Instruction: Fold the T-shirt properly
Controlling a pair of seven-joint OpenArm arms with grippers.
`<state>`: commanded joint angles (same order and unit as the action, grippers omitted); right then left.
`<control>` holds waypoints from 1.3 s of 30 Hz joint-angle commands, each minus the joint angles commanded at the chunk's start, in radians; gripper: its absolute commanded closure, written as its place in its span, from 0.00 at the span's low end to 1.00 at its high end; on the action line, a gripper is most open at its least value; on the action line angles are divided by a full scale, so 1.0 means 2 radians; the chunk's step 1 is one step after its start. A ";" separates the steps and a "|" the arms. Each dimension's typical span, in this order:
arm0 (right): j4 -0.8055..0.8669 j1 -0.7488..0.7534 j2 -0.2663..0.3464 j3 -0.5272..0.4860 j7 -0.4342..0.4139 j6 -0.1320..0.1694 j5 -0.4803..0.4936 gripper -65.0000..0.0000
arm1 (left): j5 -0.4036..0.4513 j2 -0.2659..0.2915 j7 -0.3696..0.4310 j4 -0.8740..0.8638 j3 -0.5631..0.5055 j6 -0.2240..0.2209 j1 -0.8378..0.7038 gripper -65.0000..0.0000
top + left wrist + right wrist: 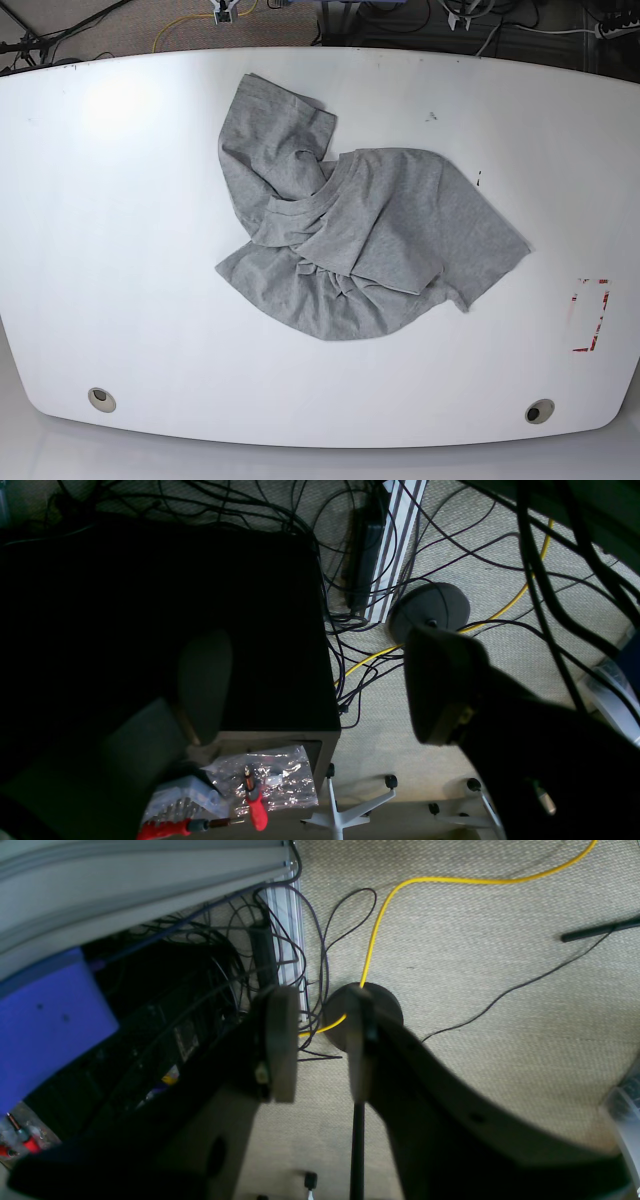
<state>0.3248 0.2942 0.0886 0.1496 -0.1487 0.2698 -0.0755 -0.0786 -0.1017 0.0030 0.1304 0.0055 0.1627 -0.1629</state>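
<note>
The T-shirt (350,245) is lying crumpled near the middle of the white desk (120,250), with neither arm showing in the base view. The right fingers (320,1050) are hanging close together over the carpet floor (500,1015), gripping nothing; a yellow cable (380,915) is running down to a round black stand base (385,1007) just beyond their tips. The left fingers (320,690) are spread wide and empty, with a black box (240,630) lying between them and red-handled tools (257,810) below the nearer finger.
</note>
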 joint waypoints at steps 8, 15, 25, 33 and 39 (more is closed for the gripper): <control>0.000 -0.001 0.000 0.000 0.000 0.001 -0.001 0.77 | -0.001 0.000 0.000 0.006 0.001 0.001 -0.001 0.22; 0.002 -0.001 0.000 -0.001 0.000 0.000 -0.001 0.77 | 0.000 -0.001 -0.001 0.017 0.000 0.002 -0.005 0.22; 0.001 0.007 -0.001 0.001 -0.002 -0.003 -0.003 0.76 | 0.000 -0.001 -0.004 0.034 0.000 0.002 -0.018 0.22; 0.005 0.017 0.000 0.001 -0.004 -0.006 -0.004 0.76 | -0.001 0.000 -0.007 0.048 -0.001 0.003 -0.030 0.23; 0.018 0.031 -0.001 0.001 -0.007 -0.007 -0.004 0.76 | -0.004 -0.001 0.002 0.077 -0.001 0.003 -0.057 0.24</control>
<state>0.3602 0.3557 0.0873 0.1522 -0.1619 0.2557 -0.0842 -0.0861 -0.1034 0.0073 0.2836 0.0038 0.1686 -0.2774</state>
